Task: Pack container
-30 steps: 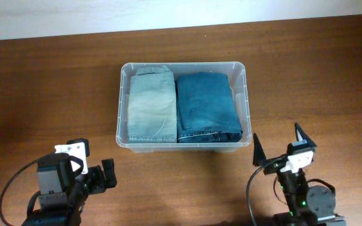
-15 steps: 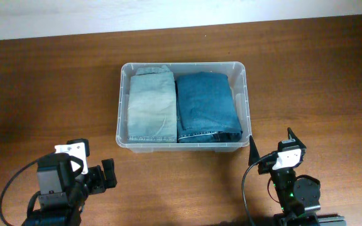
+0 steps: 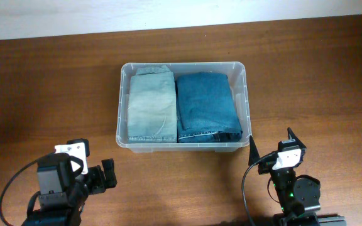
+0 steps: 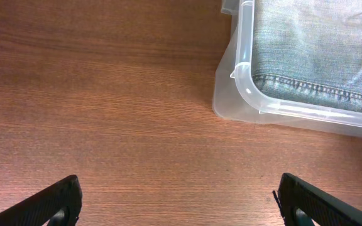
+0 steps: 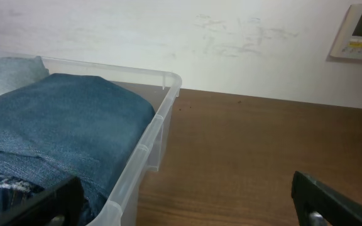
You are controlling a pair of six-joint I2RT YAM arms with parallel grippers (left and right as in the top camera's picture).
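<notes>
The container (image 3: pixel 246 94) is a clear plastic bin in the middle of the table. It holds light-wash folded jeans (image 3: pixel 151 103) on the left and dark blue folded jeans (image 3: pixel 207 107) on the right. My left gripper (image 3: pixel 105 174) is open and empty, near the table's front, left of the bin's near corner (image 4: pixel 244 85). My right gripper (image 3: pixel 272 147) is open and empty, just off the bin's near right corner (image 5: pixel 159 135). The dark jeans (image 5: pixel 55 119) fill the left of the right wrist view, the light jeans (image 4: pixel 319 44) the left wrist view's top right.
The brown wooden table (image 3: pixel 49 88) stretches around the bin. A white wall (image 5: pixel 168 31) stands behind the table, with a wall panel (image 5: pixel 357 31) at the top right of the right wrist view.
The right arm moved down, its gripper ending by the bin's near right corner; it has held still since. The left arm has not moved.
</notes>
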